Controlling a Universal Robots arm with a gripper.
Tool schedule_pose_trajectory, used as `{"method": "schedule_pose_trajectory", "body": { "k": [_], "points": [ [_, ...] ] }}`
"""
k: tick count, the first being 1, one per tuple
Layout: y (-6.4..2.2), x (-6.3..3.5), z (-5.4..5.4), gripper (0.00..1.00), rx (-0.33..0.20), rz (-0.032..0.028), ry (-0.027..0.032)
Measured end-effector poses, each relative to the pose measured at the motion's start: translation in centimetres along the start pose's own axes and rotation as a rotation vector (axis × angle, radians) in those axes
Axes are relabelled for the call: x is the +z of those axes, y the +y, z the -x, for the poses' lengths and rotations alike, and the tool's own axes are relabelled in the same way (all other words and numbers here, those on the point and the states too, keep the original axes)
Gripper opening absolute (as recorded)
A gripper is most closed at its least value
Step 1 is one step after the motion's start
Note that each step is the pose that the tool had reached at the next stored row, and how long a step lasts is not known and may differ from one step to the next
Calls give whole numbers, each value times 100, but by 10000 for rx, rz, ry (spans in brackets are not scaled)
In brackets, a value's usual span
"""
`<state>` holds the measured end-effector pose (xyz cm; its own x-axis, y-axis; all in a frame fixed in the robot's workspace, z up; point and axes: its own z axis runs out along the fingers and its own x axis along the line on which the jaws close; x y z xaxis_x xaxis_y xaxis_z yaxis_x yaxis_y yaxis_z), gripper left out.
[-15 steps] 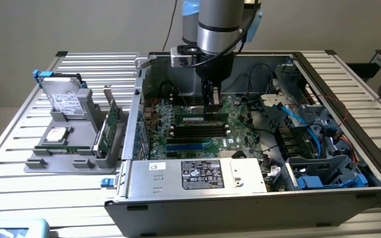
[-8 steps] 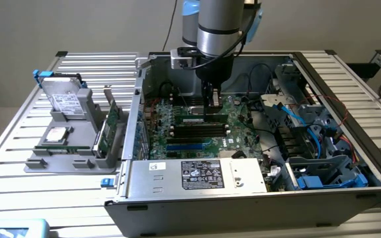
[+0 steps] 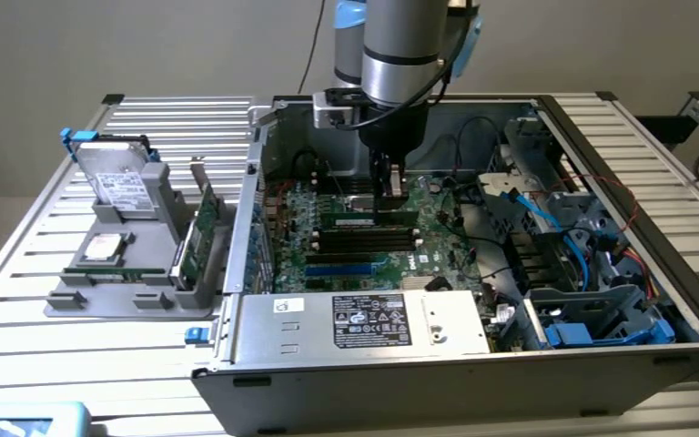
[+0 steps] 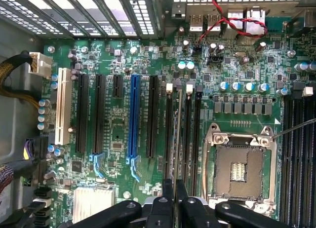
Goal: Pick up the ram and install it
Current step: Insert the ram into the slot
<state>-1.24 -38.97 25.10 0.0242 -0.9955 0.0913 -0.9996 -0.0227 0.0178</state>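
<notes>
My gripper [image 3: 389, 205] reaches down into the open computer case [image 3: 248, 196], over the motherboard's memory slots. Beneath its tips lies the ram [image 3: 359, 221], a narrow green stick with a small pale label, set along a slot. In the wrist view the ram [image 4: 178, 134] appears edge-on as a thin strip between two black memory slots [image 4: 169, 129]. The black fingers [image 4: 168, 191] of the gripper [image 4: 175, 186] stand close together on the stick's top edge. How deep the stick sits in the slot is hidden.
The silver CPU socket [image 4: 242, 164] sits beside the memory slots, and a blue expansion slot [image 4: 133, 114] lies further off. A grey holder [image 3: 113, 273] at the exterior view's left carries a hard drive [image 3: 119, 177] and a green expansion card [image 3: 204, 228]. Blue cables [image 3: 568, 250] and the power supply [image 3: 368, 320] crowd the case.
</notes>
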Motion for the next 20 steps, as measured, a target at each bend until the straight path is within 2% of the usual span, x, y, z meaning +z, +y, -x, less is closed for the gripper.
{"method": "schedule_pose_trajectory", "body": {
  "k": [7, 20],
  "points": [
    [0, 13, 1, 14, 1, 1, 82],
    [-1, 95, 9, 14, 0, 2, 115]
  ]
}}
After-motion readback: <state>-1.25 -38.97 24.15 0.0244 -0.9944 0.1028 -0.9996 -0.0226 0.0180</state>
